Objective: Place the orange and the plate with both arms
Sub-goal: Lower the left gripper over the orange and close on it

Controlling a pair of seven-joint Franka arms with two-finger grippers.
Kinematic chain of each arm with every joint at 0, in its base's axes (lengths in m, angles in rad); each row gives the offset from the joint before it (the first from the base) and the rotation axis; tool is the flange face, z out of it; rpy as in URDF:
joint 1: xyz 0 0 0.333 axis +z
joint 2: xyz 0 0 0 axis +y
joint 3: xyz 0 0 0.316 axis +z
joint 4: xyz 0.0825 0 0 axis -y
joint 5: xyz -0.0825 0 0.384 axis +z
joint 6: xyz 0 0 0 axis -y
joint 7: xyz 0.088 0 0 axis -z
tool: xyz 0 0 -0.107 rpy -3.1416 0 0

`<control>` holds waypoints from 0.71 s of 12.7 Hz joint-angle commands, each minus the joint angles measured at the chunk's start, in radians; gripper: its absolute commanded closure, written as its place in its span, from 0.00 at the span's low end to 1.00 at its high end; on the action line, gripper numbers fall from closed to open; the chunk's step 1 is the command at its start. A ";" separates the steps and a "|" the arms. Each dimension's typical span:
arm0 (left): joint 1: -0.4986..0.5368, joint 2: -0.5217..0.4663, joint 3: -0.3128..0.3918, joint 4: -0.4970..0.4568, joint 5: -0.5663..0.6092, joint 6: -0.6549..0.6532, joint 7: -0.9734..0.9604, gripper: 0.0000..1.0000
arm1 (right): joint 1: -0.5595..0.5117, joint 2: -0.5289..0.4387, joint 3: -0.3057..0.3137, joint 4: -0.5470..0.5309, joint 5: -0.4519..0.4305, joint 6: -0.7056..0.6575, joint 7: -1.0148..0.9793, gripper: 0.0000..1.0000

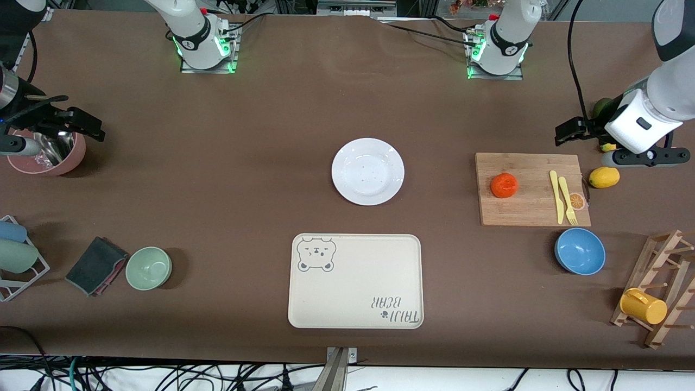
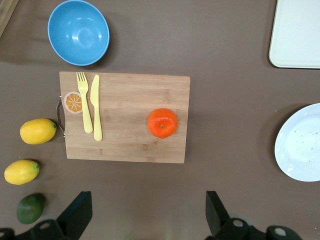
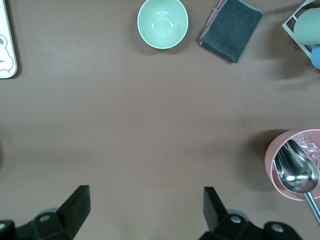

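The white plate (image 1: 368,171) (image 2: 300,145) lies in the middle of the table, farther from the front camera than the cream bear tray (image 1: 355,281). The orange (image 1: 504,185) (image 2: 162,122) sits on a wooden cutting board (image 1: 529,214) (image 2: 130,145) toward the left arm's end. My left gripper (image 1: 643,158) (image 2: 149,212) hangs open over the table by the board's edge, nothing between its fingers. My right gripper (image 1: 21,146) (image 3: 146,210) hangs open and empty at the right arm's end, beside a pink bowl (image 1: 76,157) (image 3: 272,150).
A yellow fork and knife (image 1: 562,195) and an orange-slice tag lie on the board. Lemons (image 2: 38,131) and a lime (image 2: 30,208) lie beside it. Also here: a blue bowl (image 1: 580,251), a green bowl (image 1: 149,267), a grey cloth (image 1: 96,265), a mug rack (image 1: 657,293), a cup rack (image 1: 16,255).
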 commanded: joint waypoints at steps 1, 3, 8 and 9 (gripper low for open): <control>-0.004 -0.069 -0.009 -0.051 0.013 0.026 0.012 0.00 | 0.000 -0.006 -0.002 0.001 0.013 -0.012 0.007 0.00; -0.002 -0.086 -0.009 -0.087 0.013 0.026 0.011 0.00 | 0.000 -0.006 -0.002 0.001 0.013 -0.012 0.007 0.00; -0.002 -0.082 -0.007 -0.214 0.016 0.148 0.012 0.00 | 0.000 -0.006 -0.002 0.001 0.013 -0.012 0.007 0.00; -0.002 -0.079 -0.007 -0.250 0.016 0.185 0.011 0.00 | 0.001 -0.006 -0.002 0.001 0.013 -0.012 0.007 0.00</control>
